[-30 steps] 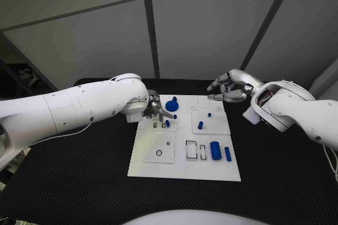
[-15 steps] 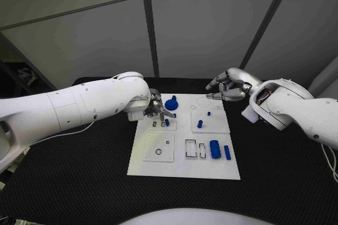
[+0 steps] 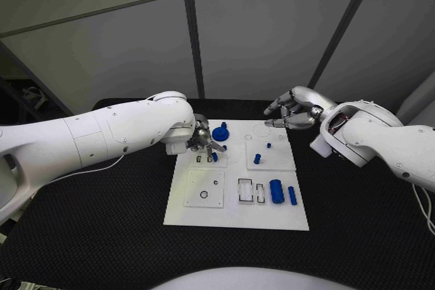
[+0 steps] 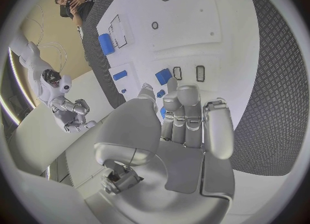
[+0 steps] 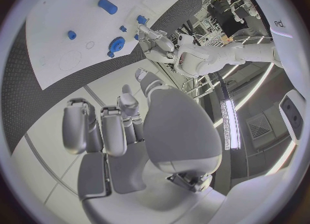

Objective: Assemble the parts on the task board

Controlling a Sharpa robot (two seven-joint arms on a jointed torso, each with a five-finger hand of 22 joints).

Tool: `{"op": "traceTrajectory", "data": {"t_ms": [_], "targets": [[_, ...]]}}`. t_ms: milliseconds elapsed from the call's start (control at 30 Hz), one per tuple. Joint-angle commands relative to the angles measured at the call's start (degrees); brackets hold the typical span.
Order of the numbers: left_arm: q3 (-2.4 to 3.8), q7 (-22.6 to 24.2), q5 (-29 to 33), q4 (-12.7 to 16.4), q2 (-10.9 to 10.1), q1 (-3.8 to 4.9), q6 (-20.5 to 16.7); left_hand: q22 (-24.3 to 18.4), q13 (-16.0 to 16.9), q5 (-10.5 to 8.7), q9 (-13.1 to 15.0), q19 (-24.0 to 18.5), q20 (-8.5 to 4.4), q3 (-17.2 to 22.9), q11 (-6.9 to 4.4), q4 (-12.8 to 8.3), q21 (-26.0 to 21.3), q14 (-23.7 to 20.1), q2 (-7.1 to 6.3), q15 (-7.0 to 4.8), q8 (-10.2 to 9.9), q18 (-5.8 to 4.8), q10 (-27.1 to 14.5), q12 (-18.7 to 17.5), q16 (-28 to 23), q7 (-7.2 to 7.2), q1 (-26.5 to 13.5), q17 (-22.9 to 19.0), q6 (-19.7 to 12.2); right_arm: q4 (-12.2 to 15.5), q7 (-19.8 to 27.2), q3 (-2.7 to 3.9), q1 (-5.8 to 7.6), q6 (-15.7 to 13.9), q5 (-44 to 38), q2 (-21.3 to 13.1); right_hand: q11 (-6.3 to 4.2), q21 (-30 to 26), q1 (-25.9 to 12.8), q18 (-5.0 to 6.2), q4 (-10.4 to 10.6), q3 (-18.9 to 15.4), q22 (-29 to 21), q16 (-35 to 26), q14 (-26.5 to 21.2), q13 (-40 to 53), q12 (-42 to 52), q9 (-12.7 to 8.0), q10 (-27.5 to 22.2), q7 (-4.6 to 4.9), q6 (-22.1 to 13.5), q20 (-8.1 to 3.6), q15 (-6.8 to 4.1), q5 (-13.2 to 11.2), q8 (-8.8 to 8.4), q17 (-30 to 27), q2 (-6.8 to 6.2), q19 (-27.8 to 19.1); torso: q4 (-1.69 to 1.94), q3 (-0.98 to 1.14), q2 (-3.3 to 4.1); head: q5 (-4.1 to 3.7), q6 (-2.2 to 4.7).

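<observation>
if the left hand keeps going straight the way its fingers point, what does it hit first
Probably the small blue piece just beyond the left hand's fingertips, standing on the white board next to two little slots. Depth is hard to judge, so the fingers may already touch it.

two bulky white glossy arms w/ rounded shells, silver metallic left hand [image 3: 203, 141] mid-frame, silver right hand [image 3: 291, 111] upper right, thin white cable under left arm, dark seams

You had the black textured counter [image 3: 90, 227] standing before pale grey wall panels [image 3: 263, 44], which dark vertical posts [image 3: 195, 44] divided just behind the counter's far edge.
</observation>
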Motion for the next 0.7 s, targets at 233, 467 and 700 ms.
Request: {"op": "traceTrajectory", "data": {"t_ms": [233, 467, 700], "targets": [[-0.19, 0.7, -0.4, -0.2, 0.2, -0.02, 1.8, 3.5, 0.0, 0.25, 0.3, 2.3, -0.18, 0.1, -0.26, -0.6, 0.3, 0.0, -0.15, -0.30, 0.3, -9.08, -0.3, 0.0, -0.2, 0.02, 0.9, 0.1, -0.2, 0.0, -0.1, 0.05, 0.12, 0.3, -0.3, 0.1, -0.20, -0.2, -0.6, 1.04, 0.3, 0.0, 2.6, -0.3, 3.5, -0.1, -0.3, -0.1, -0.3, -0.05, -0.5, -0.03, -0.39, 0.1, -0.02, 4.6, 0.06, -0.4, 0.02, -0.01, 0.03, -0.10, -0.21], [-0.48, 0.9, -0.4, -0.4, 0.3, -0.05, 2.4, 3.5, 0.0, 0.25, 0.6, 2.3, -0.20, 0.3, -0.29, -1.1, 0.3, 0.0, 0.02, -0.33, 0.6, -9.09, -0.3, -0.1, -0.2, -0.01, 1.6, 0.2, -0.4, -0.1, -0.1, 0.05, 0.12, 0.5, -0.3, 0.2, -0.22, -0.3, -0.5, 1.05, 0.3, 0.0, 2.5, -0.3, 3.5, -0.1, -0.3, -0.1, -0.3, -0.06, -0.5, -0.03, -0.40, 0.3, 0.01, 4.5, 0.10, -0.4, 0.02, -0.01, -0.01, -0.22, -0.21], [-0.70, 1.2, -0.4, -0.4, 0.4, -0.07, 2.5, 3.5, -0.1, 0.23, 1.0, 2.2, -0.21, 0.8, -0.31, -1.8, 0.3, 0.0, 0.58, -0.35, 0.9, -9.06, -0.3, -0.1, -0.3, -0.02, 2.7, 0.2, -0.7, -0.2, -0.2, 0.05, 0.12, 0.6, -0.3, 0.4, -0.22, -0.3, -0.5, 1.05, 0.3, 0.0, 2.5, -0.3, 3.5, -0.1, -0.3, -0.1, -0.3, -0.06, -0.4, -0.03, -0.40, 0.3, 0.03, 4.5, 0.12, -0.4, 0.05, -0.01, 0.03, -0.19, -0.34]]}}
